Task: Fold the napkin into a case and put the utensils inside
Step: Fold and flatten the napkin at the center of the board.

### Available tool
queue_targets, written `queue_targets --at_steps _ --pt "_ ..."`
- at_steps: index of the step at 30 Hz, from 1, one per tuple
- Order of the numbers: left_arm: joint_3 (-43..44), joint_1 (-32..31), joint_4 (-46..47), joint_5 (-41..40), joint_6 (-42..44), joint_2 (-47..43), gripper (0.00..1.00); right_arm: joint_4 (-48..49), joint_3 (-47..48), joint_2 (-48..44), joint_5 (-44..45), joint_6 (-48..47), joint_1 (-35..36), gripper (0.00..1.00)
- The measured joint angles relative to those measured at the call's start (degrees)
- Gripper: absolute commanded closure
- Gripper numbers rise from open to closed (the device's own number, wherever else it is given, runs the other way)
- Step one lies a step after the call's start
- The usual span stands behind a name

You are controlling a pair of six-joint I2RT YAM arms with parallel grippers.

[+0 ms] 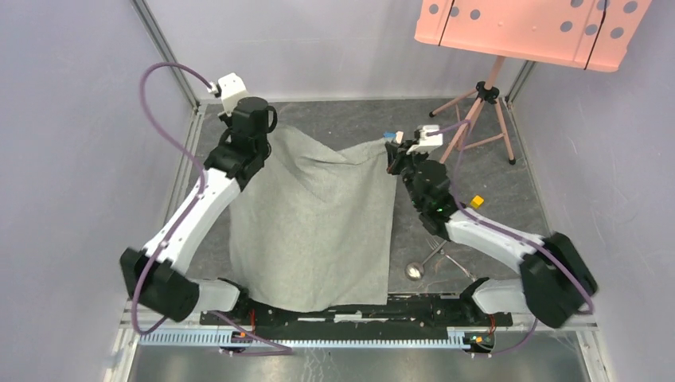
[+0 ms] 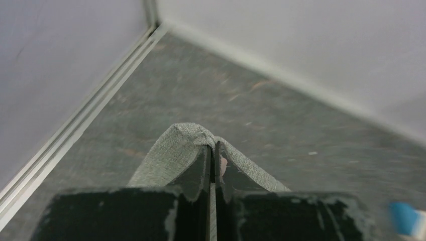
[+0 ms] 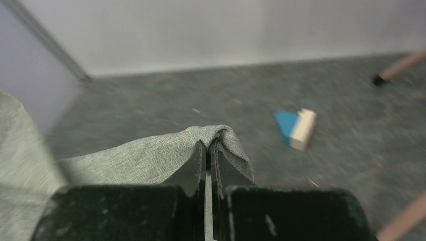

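Grey tabletop (image 1: 517, 187); left arm (image 1: 195, 211) jaws clamped on napkin (image 1: 318, 231) corner, right arm (image 1: 485, 235) jaws likewise.

the napkin (image 1: 318, 231) hangs from both grippers over the centre of the table (image 1: 521, 171), utensils (image 1: 415, 271) just right, a block (image 1: 476, 201) farther right.

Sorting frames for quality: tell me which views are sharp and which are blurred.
Top external: sharp, evenly lit, no glare on the napkin. Left wrist: cloth tip at the fingers crisp, tabletop beyond smeared. Right wrist: weave sharp, blue and white block and background blurred.
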Motion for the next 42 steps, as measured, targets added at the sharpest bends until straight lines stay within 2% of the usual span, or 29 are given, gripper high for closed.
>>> queue_targets --at_steps 3,5,11,15,19,26,34,42 --pt "-3.1 4.7 1.0 0.2 -1.0 7.5 0.98 -0.4 0.9 9.7 3.4 -1.5 -2.8 1.00" --pt "-5.9 7.2 5.0 1.2 -1.0 10.6 0.98 -1.6 2.6 14.9 3.1 -0.5 -5.3 1.00" --pt "-6.6 10.9 14.4 8.1 -0.9 21.7 0.98 -4.0 12.9 28.9 -8.8 3.4 -13.8 1.00" --pt "-3.7 12.3 14.6 13.1 -0.9 27.3 0.98 -6.4 19.7 34.6 -17.2 3.7 -15.6 1.00" --pt "1.0 14.1 11.1 18.0 -1.0 30.0 0.98 -8.5 24.3 36.8 -23.2 3.1 -15.4 0.99" --pt "2.6 16.3 5.3 19.6 -1.2 30.0 0.98 -9.6 23.9 36.5 -29.7 2.7 -14.9 1.00" --pt "2.8 19.0 -3.9 19.3 -1.6 30.1 0.98 -14.1 10.8 26.1 -29.7 2.3 -9.9 0.99" --pt "4.6 20.3 -16.1 20.6 -1.6 35.2 0.98 -15.0 0.3 15.3 -27.5 1.8 -2.8 0.99"
